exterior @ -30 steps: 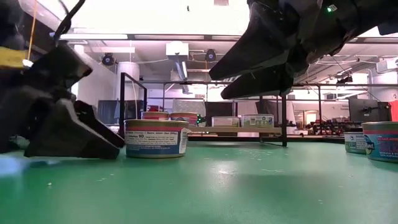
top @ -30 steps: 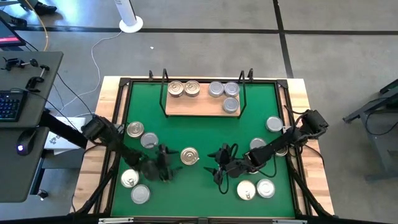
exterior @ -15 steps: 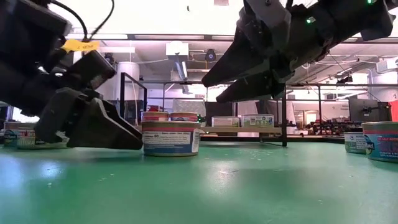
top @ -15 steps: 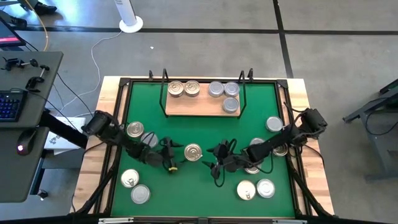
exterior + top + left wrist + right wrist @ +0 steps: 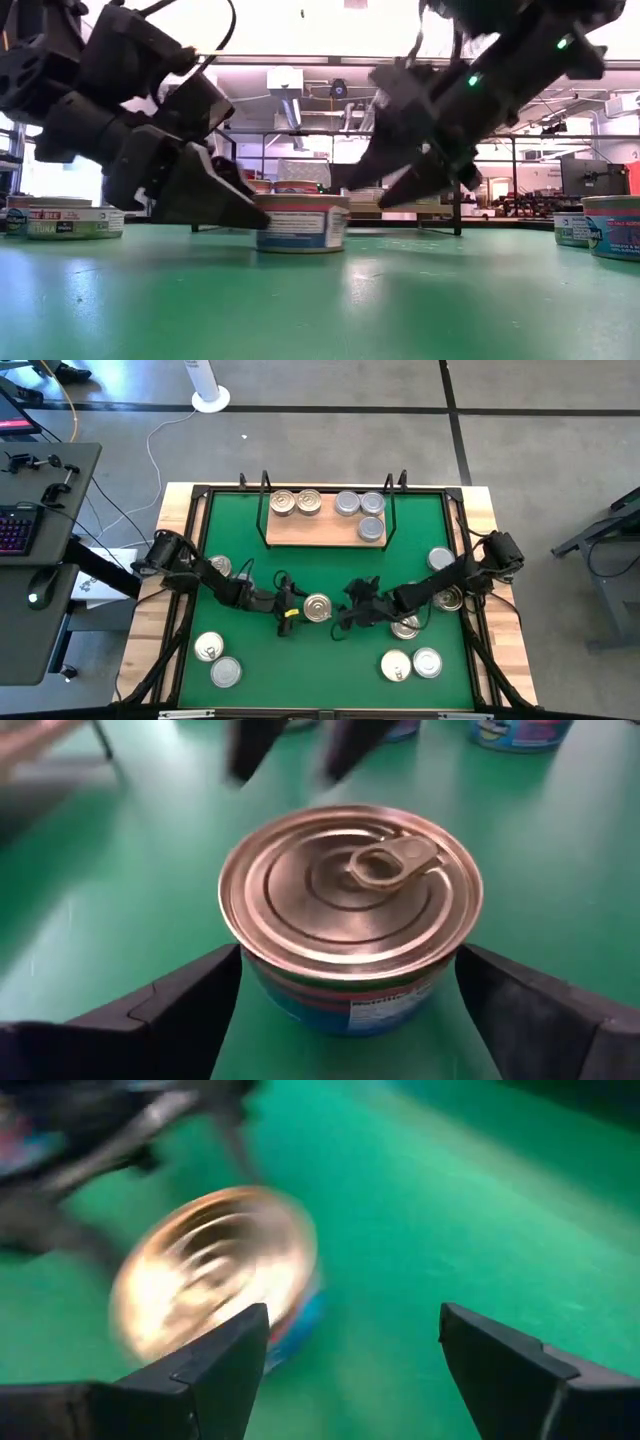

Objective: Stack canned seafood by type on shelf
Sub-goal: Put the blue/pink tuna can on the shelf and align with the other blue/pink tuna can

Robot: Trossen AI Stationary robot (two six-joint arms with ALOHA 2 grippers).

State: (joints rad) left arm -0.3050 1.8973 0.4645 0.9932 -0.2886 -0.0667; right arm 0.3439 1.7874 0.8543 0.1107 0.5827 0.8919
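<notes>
A gold-lidded can (image 5: 318, 607) stands upright on the green mat near its middle. My left gripper (image 5: 292, 606) is open just left of it and low over the mat, one finger at each side of the can (image 5: 350, 900). My right gripper (image 5: 350, 612) is open just right of the can and raised off the mat (image 5: 385, 190); its wrist view shows the can blurred (image 5: 215, 1275). The shelf (image 5: 310, 530) at the far side carries two gold-lidded cans (image 5: 296, 503) and three silver-lidded cans (image 5: 360, 510). My left gripper (image 5: 350, 1020) has the can's side wall (image 5: 300, 1010) between its open fingers (image 5: 190, 1005). It comes in low and nearly level from the table's left. Both fingertips lie right at the wall; whether they press it I cannot tell. The can stands on the mat.
Loose cans lie around the mat: near left (image 5: 216, 660), far left (image 5: 217, 567), near right (image 5: 412, 663), right side (image 5: 440, 560) and under the right arm (image 5: 405, 626). A black frame (image 5: 196, 540) rims the mat. The shelf has thin black uprights (image 5: 392, 500).
My left gripper has moved toward the table's right and a little toward the far edge, nearing the can. The can has slid slightly to the right on the mat. My right gripper has moved toward the far edge and come down toward the can.
</notes>
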